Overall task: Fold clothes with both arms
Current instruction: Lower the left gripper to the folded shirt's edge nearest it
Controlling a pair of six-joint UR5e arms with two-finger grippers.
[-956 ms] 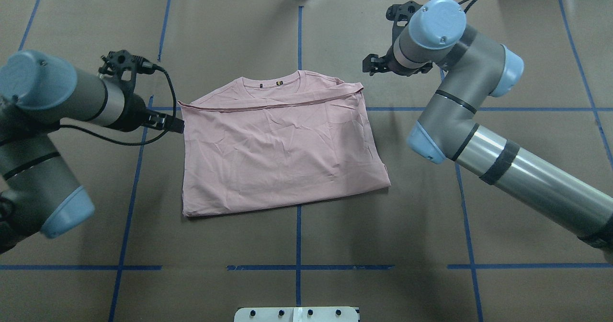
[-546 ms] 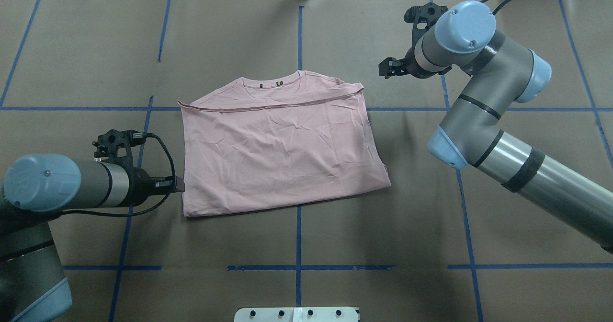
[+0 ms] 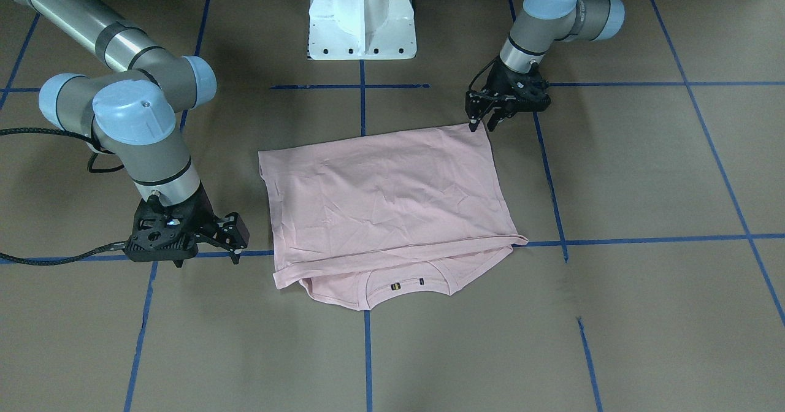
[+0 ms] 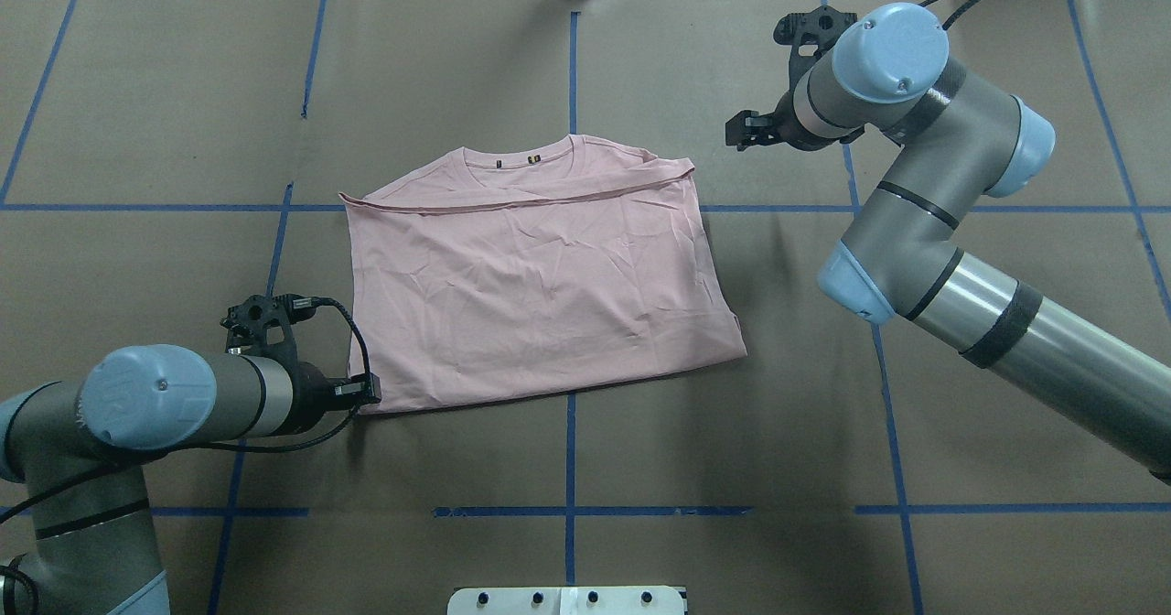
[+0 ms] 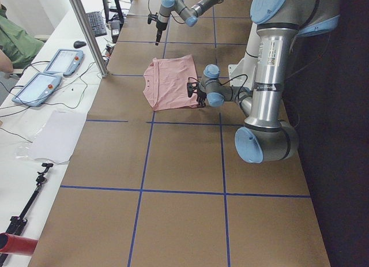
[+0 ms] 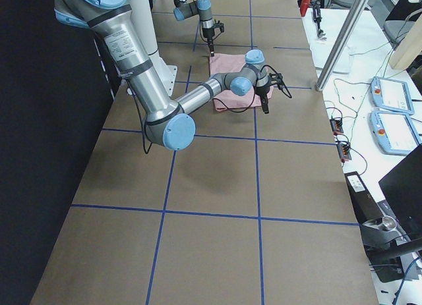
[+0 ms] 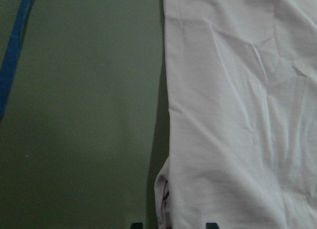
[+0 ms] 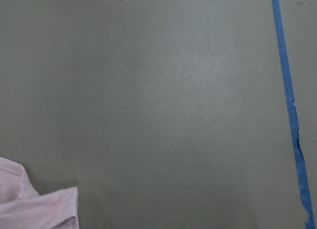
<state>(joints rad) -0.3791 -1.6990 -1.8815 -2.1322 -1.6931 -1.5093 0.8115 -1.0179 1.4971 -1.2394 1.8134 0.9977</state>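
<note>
- We find the T-shirt (image 4: pixel 540 276) folded once and flat on the table (image 4: pixel 183 93), collar at the far edge. In our judgement a second fold is in hand.
- The left gripper (image 4: pixel 370 392) stands open astride its near-left corner, clamping nothing; it must next close there.
- The right gripper (image 3: pixel 207 257) is open and empty, near the far-right corner but apart from it.

It's a robotics lab, plainly. A left arm (image 4: pixel 174 404) and a right arm (image 4: pixel 961 295), grey metal with blue joint caps, work from a white pedestal (image 3: pixel 362 16) at a long table (image 4: pixel 165 93). The table is covered in brown paper and marked into squares with blue tape (image 4: pixel 569 469). Alongside runs a white bench (image 5: pixel 57 134) with two touch-screen control tablets (image 5: pixel 36 88), a keyboard (image 5: pixel 95 23) and loose cables (image 5: pixel 17 108). A metal post (image 5: pixel 86 30) stands at the table's edge. A person in a green top (image 5: pixel 14 39) is at the bench's far end.
</note>
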